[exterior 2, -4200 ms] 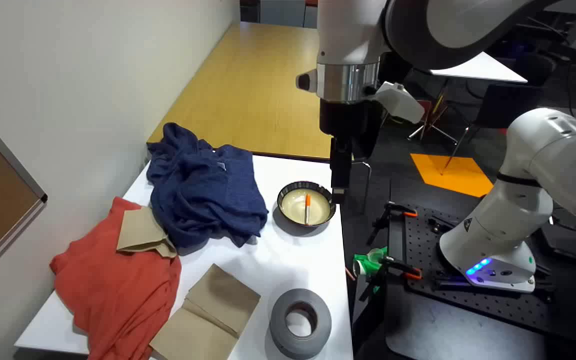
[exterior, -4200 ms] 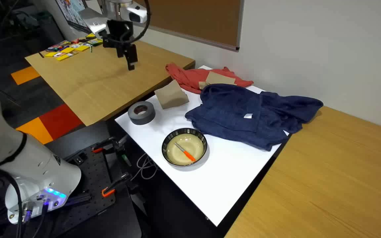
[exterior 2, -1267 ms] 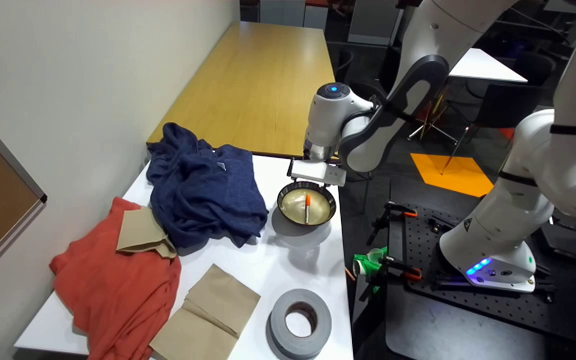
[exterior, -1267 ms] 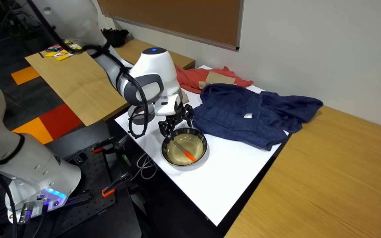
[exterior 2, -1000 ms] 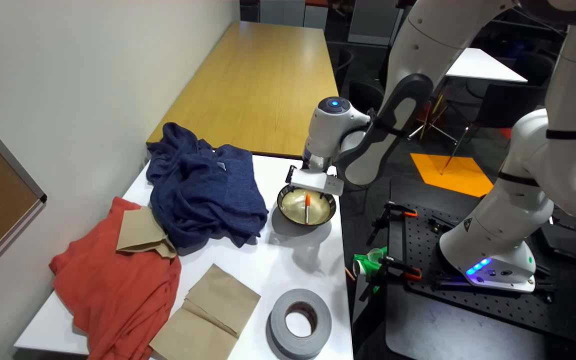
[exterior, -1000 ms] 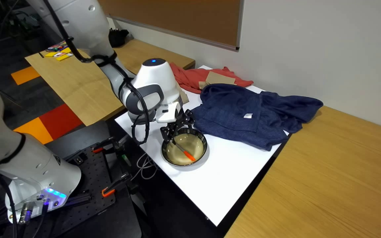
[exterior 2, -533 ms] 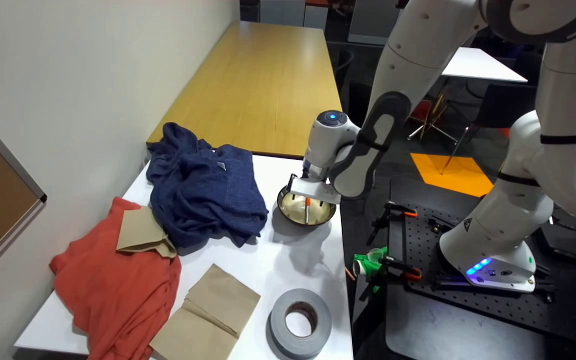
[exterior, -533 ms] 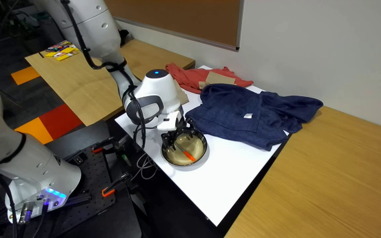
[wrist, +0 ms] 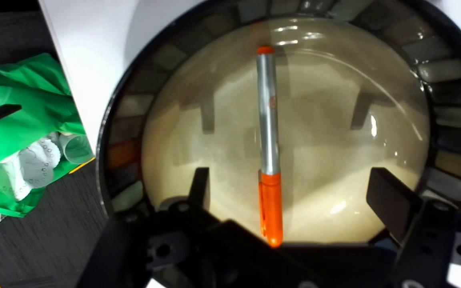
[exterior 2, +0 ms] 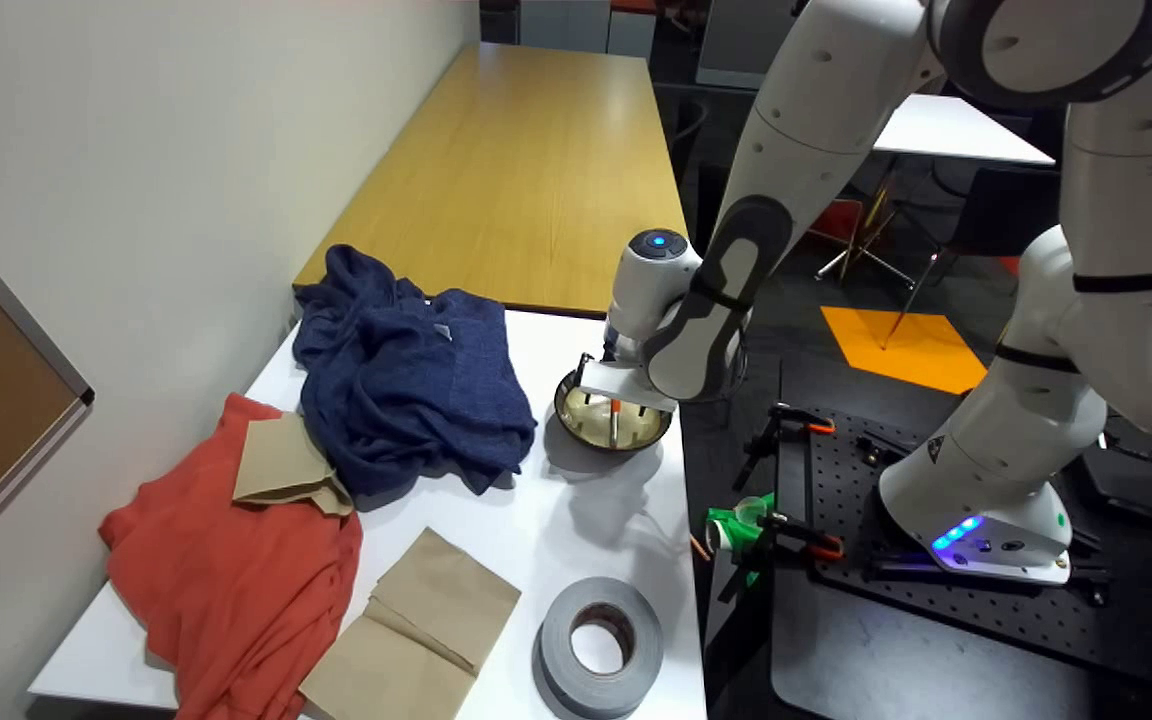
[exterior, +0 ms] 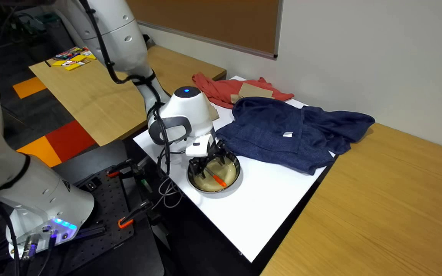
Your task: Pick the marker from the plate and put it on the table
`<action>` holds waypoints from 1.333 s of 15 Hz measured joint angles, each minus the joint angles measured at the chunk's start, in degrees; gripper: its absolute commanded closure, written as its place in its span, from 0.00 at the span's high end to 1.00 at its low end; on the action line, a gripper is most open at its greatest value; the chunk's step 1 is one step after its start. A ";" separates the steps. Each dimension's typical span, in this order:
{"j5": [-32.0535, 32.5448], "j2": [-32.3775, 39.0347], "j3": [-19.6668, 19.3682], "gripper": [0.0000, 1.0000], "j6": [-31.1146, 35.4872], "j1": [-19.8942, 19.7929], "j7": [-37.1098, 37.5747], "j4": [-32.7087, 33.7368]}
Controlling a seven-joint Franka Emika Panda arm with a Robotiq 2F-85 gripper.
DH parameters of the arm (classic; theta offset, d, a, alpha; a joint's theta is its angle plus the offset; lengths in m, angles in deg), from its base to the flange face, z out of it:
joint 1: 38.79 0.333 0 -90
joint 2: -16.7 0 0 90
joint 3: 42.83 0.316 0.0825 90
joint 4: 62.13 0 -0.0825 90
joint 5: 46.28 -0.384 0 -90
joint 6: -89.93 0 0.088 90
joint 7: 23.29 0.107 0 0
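The marker (wrist: 269,120) has a silver body and an orange cap. It lies in the plate (wrist: 132,106), a bowl-like dish with a dark tiled rim and pale tan centre. The plate (exterior 2: 658,432) stands on the white table (exterior 2: 496,540). In the wrist view my gripper (wrist: 289,178) is open, its fingers (wrist: 390,200) apart on either side of the marker's orange cap, touching nothing that I can see. In an exterior view the gripper (exterior: 212,168) reaches down inside the rim, over the marker (exterior: 218,179). In an exterior view it hides part of the cap (exterior 2: 615,404).
A navy cloth (exterior: 282,132) lies close beside the plate. A grey tape roll (exterior 2: 601,650), brown paper (exterior 2: 436,610) and a red cloth (exterior 2: 246,560) lie on the same table. A green bag (wrist: 34,92) is below the table's edge. Wooden tables (exterior: 378,199) adjoin it.
My arm has come from raised and away to over the plate. In the last second it has lowered, bringing the open fingers down around the marker. The marker and plate have not moved.
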 measured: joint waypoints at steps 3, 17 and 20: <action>-1.66 1.27 0.55 1.00 0.00 -0.24 -1.73 0.70; -4.65 3.96 1.03 0.00 0.00 -0.51 -4.50 2.56; -4.68 3.94 0.99 0.04 0.03 -0.44 -5.07 2.69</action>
